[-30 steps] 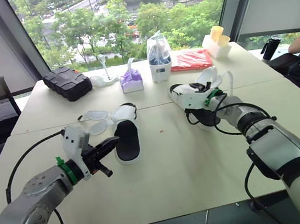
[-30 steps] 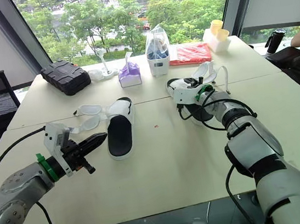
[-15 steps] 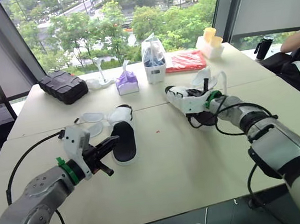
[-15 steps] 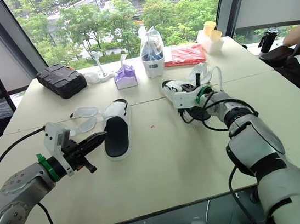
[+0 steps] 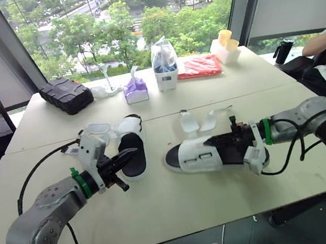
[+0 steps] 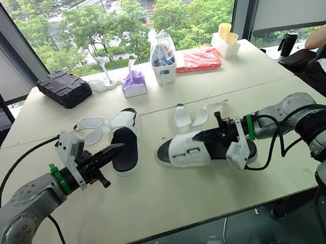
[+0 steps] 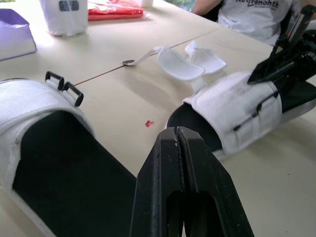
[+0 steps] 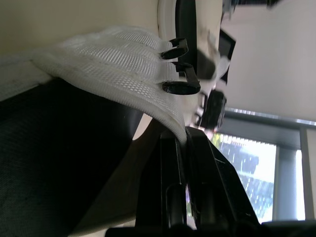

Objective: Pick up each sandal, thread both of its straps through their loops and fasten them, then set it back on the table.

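A: Sandals counted?

B: Two. One sandal (image 5: 132, 156) is laid flat on the desk (image 5: 192, 208), w/ the L end effector (image 7: 176, 132) held just beside it, fingers pressed together.

A: And the R side?

B: The other sandal (image 5: 200, 153) is pinched at its white upper by the R end effector (image 8: 183, 138); its sole seems to be rested on the desk. Its two straps (image 5: 188, 120) are spread open, unthreaded.

Left sandal (image 5: 126, 127) beside right sandal (image 5: 200, 153) on table (image 5: 180, 207)
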Robot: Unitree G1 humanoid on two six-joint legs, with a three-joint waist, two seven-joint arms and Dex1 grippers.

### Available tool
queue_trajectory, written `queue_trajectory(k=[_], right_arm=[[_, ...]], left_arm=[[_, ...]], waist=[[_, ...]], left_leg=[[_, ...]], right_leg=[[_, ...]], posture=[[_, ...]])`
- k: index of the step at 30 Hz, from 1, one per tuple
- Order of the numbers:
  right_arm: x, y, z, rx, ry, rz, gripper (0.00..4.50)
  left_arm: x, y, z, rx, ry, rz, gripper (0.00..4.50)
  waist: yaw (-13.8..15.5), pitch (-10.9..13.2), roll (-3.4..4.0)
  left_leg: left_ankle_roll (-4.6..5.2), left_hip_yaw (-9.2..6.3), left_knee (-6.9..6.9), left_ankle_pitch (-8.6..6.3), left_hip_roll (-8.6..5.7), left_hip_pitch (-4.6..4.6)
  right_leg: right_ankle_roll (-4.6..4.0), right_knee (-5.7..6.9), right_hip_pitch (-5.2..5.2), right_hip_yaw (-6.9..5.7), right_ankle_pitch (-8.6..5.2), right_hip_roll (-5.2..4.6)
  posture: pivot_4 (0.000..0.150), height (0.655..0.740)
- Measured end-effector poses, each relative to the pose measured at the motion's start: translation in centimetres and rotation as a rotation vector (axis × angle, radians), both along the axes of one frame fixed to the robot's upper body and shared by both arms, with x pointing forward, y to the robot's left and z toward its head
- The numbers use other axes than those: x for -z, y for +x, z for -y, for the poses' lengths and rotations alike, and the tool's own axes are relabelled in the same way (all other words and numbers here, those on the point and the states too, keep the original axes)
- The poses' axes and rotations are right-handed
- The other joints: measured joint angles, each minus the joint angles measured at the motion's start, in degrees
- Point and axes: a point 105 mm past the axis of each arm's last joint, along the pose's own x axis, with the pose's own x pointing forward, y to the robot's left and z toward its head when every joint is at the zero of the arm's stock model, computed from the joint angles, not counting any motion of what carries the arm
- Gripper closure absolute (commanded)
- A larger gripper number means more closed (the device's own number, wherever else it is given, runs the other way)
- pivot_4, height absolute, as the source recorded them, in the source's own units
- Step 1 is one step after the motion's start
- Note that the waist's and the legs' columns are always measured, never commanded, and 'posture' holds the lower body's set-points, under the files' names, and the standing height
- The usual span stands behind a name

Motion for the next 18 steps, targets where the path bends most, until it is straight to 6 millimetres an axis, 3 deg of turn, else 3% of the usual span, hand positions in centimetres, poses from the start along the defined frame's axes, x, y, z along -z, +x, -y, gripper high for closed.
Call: queue_trajectory(k=[8,18], right_arm=[[1.4,-4.2,-0.8,-0.173,-0.011,-0.065,4.44],[1.4,-3.8,-1.8,-0.186,-0.025,-0.03,4.44]], left_arm=[[0.3,0.5,0.0,-0.005,-0.015,-0.005,4.5],[0.2,0.4,0.1,-0.006,-0.012,0.001,4.5]], waist=[[-0.1,0.0,-0.04],[0.0,0.1,-0.24]], left_leg=[[0.05,0.32,0.07,-0.02,0.13,0.1],[0.17,0.6,0.12,-0.1,0.42,0.26]], right_leg=[[-0.06,0.01,0.01,0.53,0.04,0.28],[-0.21,0.01,0.05,0.81,0.16,0.55]], posture=[[0.15,0.74],[0.15,0.74]])
